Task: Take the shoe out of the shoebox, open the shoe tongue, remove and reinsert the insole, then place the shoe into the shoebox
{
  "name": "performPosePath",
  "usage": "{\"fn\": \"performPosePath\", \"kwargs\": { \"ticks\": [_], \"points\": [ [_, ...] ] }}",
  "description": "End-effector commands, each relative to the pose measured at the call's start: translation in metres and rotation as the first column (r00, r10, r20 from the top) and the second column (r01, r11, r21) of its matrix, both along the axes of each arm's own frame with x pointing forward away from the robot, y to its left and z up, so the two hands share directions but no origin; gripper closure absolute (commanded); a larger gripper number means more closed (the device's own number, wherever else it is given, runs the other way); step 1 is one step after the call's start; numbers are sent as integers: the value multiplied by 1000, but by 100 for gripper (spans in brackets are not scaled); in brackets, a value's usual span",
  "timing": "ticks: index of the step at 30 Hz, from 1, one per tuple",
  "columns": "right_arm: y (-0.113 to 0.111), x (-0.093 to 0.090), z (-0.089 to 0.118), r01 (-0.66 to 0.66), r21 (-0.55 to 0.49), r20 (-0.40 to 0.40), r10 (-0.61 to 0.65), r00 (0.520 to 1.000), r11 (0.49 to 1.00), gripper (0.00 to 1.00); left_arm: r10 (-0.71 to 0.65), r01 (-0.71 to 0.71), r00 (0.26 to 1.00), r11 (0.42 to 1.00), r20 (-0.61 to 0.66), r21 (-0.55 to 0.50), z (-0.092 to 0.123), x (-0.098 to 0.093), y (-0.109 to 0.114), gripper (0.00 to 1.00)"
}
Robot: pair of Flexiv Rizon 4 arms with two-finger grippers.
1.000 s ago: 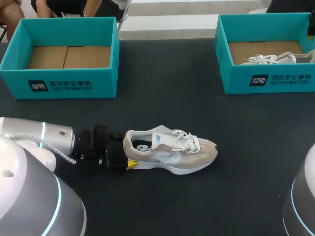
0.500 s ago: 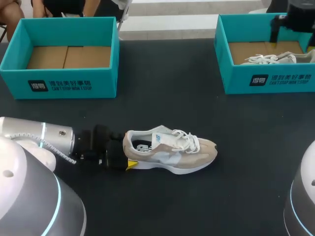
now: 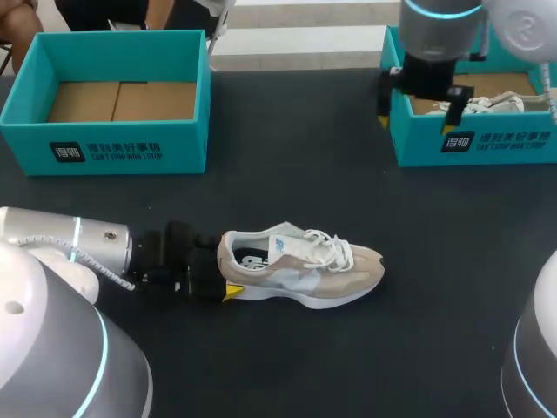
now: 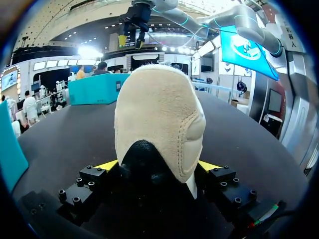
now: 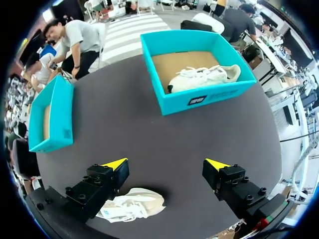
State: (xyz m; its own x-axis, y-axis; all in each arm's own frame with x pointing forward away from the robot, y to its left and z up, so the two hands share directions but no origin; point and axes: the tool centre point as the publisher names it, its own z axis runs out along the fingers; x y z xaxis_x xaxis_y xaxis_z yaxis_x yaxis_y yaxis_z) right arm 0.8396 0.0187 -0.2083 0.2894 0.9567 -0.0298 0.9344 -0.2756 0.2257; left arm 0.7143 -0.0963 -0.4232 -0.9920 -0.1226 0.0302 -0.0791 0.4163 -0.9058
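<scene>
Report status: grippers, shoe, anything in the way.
Left gripper shut on shoe heel, shoe upright on table. Right gripper open, holding nothing, high above table. Right shoebox holds second shoe.

The right arm point(image 3: 435, 17) is brought in from the far right and carried leftward above the right shoebox point(image 3: 496, 144); its claw point(image 3: 418, 115) is now held over the box's left wall.

bright even overhead light, faint soft shadow beneath the shoe point(image 3: 300, 266) on the table point(image 3: 287, 174)
</scene>
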Motion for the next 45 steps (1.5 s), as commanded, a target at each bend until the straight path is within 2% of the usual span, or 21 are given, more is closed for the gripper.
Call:
{"fn": "performPosePath", "kwargs": {
  "ticks": [1, 9, 15, 18, 20, 44, 45],
  "points": [
    [43, -18, -13, -28, -8, -23, 28, 999, 1000, 0, -1, 1, 1000, 1000, -1, 3, -2, -2, -1, 100],
    [101, -45, -15, -81, 2, -32, 81, 996, 997, 0, -1, 1, 1000, 1000, -1, 3, -2, -2, -1, 100],
    [146, -65, -24, -202, -15, -27, 202, 979, 979, 0, -1, 1, 1000, 1000, -1, 3, -2, -2, -1, 100],
    [162, -75, -30, -210, 14, -22, 210, 978, 978, 0, -1, 1, 1000, 1000, -1, 3, -2, -2, -1, 100],
    [173, -80, -34, -235, 55, -49, 238, 970, 970, 0, -1, 1, 1000, 1000, -1, 3, -2, -2, -1, 100],
    [173, -80, -34, -235, 55, -49, 238, 970, 970, 0, -1, 1, 1000, 1000, -1, 3, -2, -2, -1, 100],
    [175, -85, -37, -219, 62, -26, 221, 975, 974, 0, -1, 1, 1000, 1000, -1, 3, -2, -2, -1, 100]
  ]
}}
